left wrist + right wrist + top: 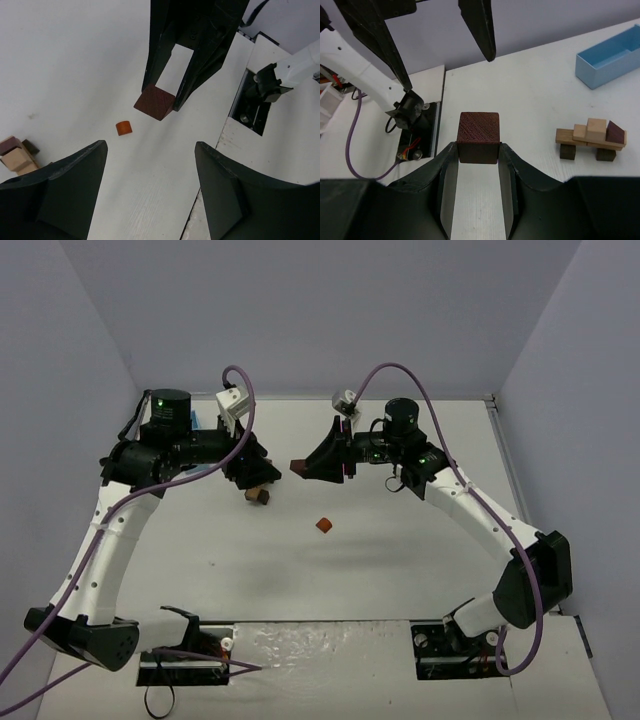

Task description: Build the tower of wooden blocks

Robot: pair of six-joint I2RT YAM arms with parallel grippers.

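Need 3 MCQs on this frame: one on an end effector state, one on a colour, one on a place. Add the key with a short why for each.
1. The left end effector is:
A open and empty; B shut on a block; C shut and empty.
2. The cube in the right end effector is:
A light tan; B dark reddish-brown; C light blue.
3. The orange block is:
A in the left end effector; B stacked on the cube; C loose on the table.

Key:
1 A, its jaws stand wide apart with nothing between.
2 B, the right wrist view shows that colour up close.
3 C, it lies alone on the white surface, apart from the tower.
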